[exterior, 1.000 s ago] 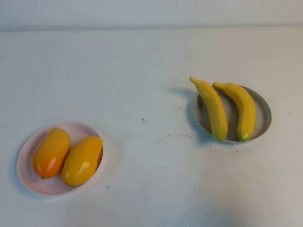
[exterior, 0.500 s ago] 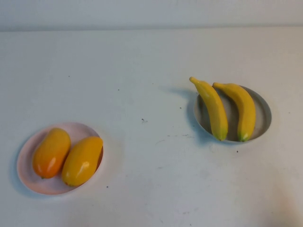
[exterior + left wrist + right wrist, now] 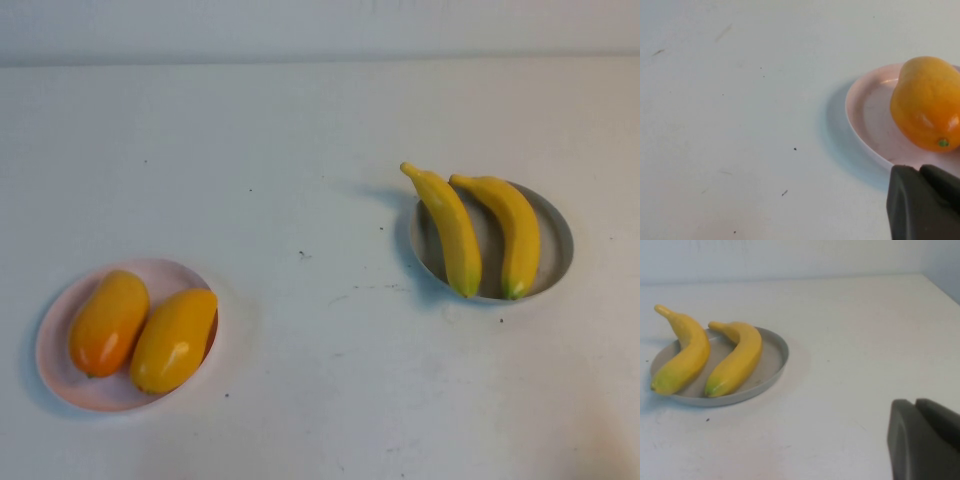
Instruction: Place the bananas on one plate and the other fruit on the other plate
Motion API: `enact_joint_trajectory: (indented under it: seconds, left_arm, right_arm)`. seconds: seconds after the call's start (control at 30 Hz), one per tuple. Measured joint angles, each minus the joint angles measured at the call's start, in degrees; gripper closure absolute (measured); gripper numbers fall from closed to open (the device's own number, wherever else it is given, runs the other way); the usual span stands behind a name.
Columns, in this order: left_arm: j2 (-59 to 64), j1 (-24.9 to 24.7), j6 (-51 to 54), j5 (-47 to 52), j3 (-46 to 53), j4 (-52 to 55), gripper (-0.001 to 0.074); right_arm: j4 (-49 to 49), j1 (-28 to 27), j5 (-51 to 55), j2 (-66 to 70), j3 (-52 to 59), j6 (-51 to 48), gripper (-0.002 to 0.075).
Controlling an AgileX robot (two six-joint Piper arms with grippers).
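Now left hand (image 3: 922, 202) (shut) beside pink plate (image 3: 867, 120) — right hand (image 3: 925, 440) near bananas (image 3: 715, 357).

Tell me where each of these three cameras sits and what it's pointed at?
High view: raised on the robot's side, looking down at the pink plate with two mangoes and the grey plate with two bananas; no arm shows.
Left wrist view: on the left arm, facing the pink plate; shut left gripper in the corner.
Right wrist view: on the right arm, facing the grey plate; shut right gripper in the corner.
Each wrist view shares one plate with the high view.
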Motion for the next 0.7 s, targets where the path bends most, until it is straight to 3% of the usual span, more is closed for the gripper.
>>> enact_joint_trajectory:
  seconds: [0.3, 0.7]
  left_arm:
    - [0.0, 0.0, 0.0, 0.0, 0.0, 0.0, 0.0734]
    - [0.0, 0.0, 0.0, 0.0, 0.0, 0.0, 0.0734]
  right_arm:
    - [2.3, 0.7, 5.7, 0.0, 0.0, -3.3, 0.0741]
    - [6.0, 0.7, 5.8, 0.0, 0.0, -7.2, 0.0741]
